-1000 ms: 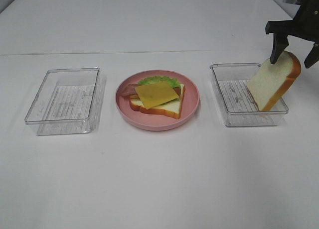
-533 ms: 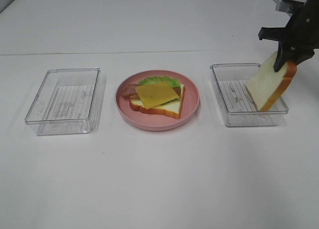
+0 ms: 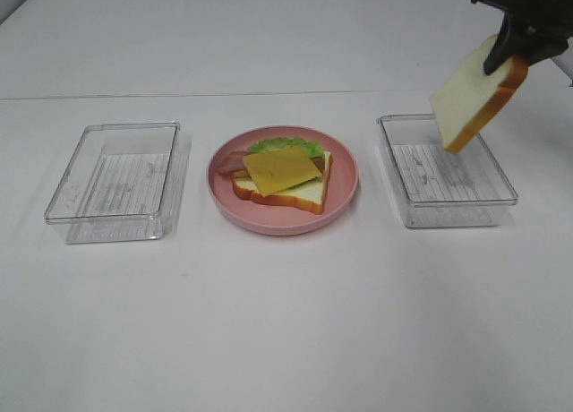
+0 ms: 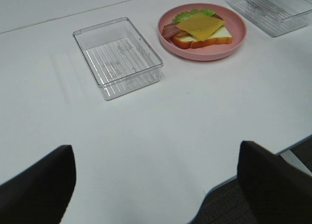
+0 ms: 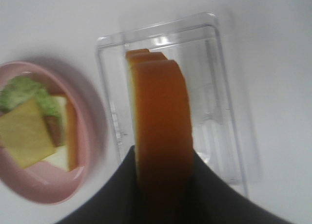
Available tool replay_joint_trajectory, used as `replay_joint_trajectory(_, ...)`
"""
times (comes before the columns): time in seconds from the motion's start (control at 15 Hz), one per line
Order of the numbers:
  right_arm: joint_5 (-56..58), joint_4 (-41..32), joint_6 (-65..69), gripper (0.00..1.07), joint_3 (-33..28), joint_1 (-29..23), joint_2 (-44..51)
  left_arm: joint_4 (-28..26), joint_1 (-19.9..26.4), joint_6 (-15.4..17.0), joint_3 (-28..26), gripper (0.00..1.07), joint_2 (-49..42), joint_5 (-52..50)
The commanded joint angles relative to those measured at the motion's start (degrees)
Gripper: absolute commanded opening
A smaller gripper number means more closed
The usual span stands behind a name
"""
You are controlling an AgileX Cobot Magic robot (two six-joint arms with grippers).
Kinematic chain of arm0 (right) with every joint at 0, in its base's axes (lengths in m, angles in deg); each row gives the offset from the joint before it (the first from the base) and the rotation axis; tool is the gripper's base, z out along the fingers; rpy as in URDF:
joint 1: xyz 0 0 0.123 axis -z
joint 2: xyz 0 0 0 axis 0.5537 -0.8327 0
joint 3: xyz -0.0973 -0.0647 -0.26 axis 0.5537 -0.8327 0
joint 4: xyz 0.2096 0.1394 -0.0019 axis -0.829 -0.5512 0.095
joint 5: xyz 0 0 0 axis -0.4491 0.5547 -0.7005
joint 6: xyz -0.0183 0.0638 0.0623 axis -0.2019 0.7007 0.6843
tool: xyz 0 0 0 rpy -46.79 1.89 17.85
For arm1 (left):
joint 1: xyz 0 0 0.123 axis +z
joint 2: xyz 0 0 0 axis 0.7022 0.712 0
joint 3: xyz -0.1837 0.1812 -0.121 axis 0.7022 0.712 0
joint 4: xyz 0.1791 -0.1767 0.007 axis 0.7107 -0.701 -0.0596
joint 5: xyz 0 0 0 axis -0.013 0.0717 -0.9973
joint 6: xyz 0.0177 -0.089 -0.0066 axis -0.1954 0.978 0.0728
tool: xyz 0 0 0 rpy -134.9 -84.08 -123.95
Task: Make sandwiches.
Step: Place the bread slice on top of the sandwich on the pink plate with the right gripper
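Nearest, bare white counter [image 3: 286,331]. Farther back, three things in a row: clear plastic tray [image 3: 115,181] at the left, round pink plate [image 3: 283,180] in the middle, second clear tray [image 3: 446,168] at the right. On the plate, open sandwich [image 3: 282,176]: bread slice at the bottom, ruffled green lettuce and brown-red bacon peeking out, yellow cheese on top. Farthest, at the upper right, right end effector [image 3: 512,36] clamped on second bread slice [image 3: 473,92], slice tilted, hanging in the air above the right tray, clear of its rim. Seen from the right wrist, same slice's orange-brown crust [image 5: 163,126] pinched between the dark fingers [image 5: 204,190]. Left end effector [image 4: 156,185] spread wide, nothing between its fingers, over the counter's near edge.
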Motion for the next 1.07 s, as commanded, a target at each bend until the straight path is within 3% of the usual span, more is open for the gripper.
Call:
replay_joint_trajectory(0.07,1.9,-12.7,-4.1,0.00,-0.5,-0.1,0.8,-0.1,-0.1,0.0,0.1,0.85,-1.4,-0.2)
replay_joint_trajectory(0.27,-0.6,-25.7,-10.1,0.00,-5.5,-2.3,0.8,-0.1,-0.1,0.0,0.1,0.85,-1.4,-0.2)
replay_joint_trajectory(0.53,-11.5,-33.2,-12.4,0.00,-13.8,-9.6,0.5,-0.1,-0.1,0.0,0.1,0.85,-1.4,-0.2)
replay_joint_trajectory(0.8,-21.9,-39.4,-12.4,0.00,-16.6,-17.6,-3.4,-0.1,-0.1,0.0,0.1,0.85,-1.4,-0.2)
replay_joint_trajectory(1.07,-23.9,-46.7,-12.4,0.00,-16.6,-17.9,-9.1,-0.1,-0.1,0.0,0.1,0.85,-1.4,-0.2)
